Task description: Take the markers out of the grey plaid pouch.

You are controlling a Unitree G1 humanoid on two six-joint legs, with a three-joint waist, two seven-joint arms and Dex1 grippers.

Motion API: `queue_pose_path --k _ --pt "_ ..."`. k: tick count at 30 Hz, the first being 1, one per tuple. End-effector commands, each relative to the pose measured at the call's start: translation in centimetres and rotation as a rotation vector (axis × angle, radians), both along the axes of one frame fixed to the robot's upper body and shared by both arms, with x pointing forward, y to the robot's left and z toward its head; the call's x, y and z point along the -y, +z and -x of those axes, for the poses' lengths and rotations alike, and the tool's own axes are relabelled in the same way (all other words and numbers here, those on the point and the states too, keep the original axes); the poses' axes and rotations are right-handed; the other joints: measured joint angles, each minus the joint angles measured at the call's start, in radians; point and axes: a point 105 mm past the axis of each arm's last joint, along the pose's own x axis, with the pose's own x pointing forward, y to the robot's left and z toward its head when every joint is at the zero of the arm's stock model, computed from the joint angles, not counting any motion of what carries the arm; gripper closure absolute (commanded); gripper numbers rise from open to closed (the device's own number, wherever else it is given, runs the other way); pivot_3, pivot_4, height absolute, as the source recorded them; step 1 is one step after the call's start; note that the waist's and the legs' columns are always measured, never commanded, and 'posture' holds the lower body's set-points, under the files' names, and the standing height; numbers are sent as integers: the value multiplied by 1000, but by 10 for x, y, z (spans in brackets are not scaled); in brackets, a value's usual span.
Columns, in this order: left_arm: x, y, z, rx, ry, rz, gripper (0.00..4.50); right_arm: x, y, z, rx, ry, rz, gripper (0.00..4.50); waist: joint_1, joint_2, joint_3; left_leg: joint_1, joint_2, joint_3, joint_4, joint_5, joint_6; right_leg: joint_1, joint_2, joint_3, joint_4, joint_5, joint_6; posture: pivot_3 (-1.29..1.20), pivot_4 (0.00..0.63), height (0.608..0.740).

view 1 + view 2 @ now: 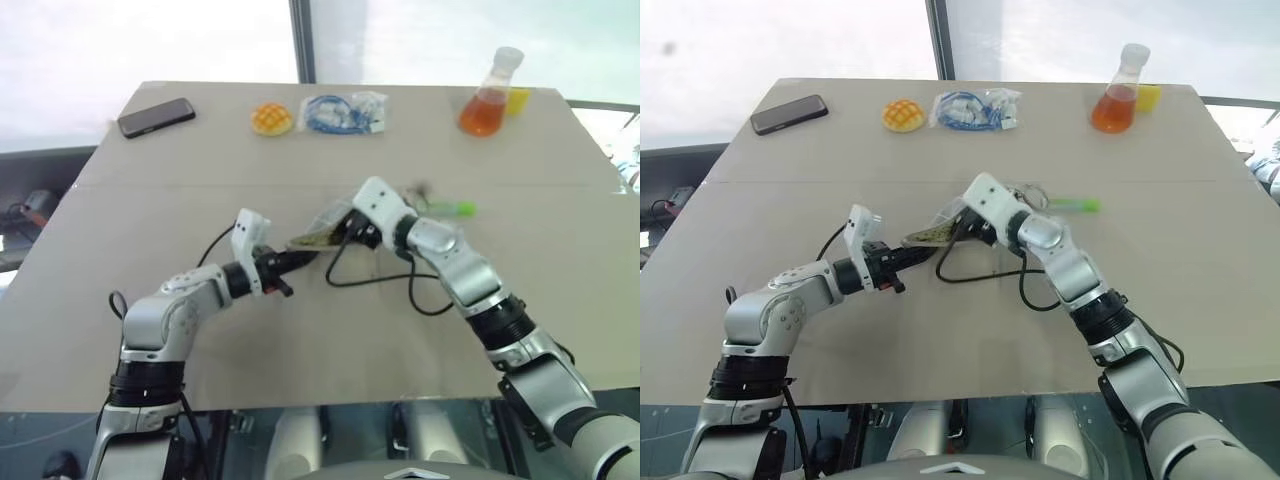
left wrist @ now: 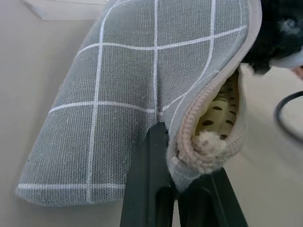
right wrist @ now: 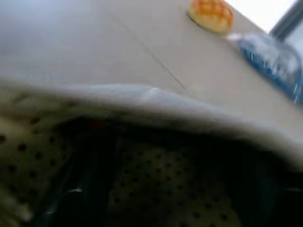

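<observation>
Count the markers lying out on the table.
1: a light-green highlighter marker lies on the beige table, just beyond the right arm. Another may be hidden inside the grey plaid fabric pouch.

This is looking like a robot test room or lab rather than a home. A plain beige rectangular table [image 1: 560, 330] is standing before large bright windows split by a dark upright frame [image 1: 303, 40]. Unrelated props are lying well apart along its far edge: a black smartphone [image 1: 156, 117], a round yellow bun-shaped toy [image 1: 272, 119], a clear plastic bag of blue cable [image 1: 343, 112] and a clear conical flask of orange liquid [image 1: 489, 95].
</observation>
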Motion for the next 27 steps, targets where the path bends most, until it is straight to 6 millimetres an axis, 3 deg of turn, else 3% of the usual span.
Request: queue_pose_path --k 1,7,11,15,17,23,27 --pt "11 11 7 43 -59 3 4500 -17 -1 0 147 63 118 90 0 0 0 0 0 0 0 0 0 0 0 0 0 0 0 0 150 740" --pt "27 11 20 107 -150 -47 4500 -11 -51 -29 98 -46 244 90 -6 -1 -1 1 0 1 0 0 -1 1 0 0 0 0 -1 0 150 740" --pt "27 14 18 140 -132 -45 4500 1 -69 -37 -10 -103 208 1754 -10 0 -1 3 0 3 0 1 -2 2 0 0 1 0 -1 0 150 740" --pt "7 14 -7 189 42 -89 4500 10 -56 -24 -167 -66 22 3642 0 -1 -3 3 0 0 0 0 -3 2 -2 0 1 0 -1 0 150 740" --pt "-3 13 -17 212 113 -125 4500 12 -41 -13 -213 -21 -45 4111 3 -1 -3 3 0 -1 1 1 -3 3 -2 0 1 1 -1 0 150 740" --pt "-22 14 -40 276 236 -191 4500 17 11 28 -339 116 -183 4111 7 2 -1 1 0 -3 0 1 -1 2 0 -1 1 1 -1 0 150 740" --pt "-27 14 -48 290 263 -195 4500 21 34 37 -375 113 -241 4111 6 1 -1 1 0 -3 0 1 -1 2 -1 -1 1 0 -1 0 150 740"
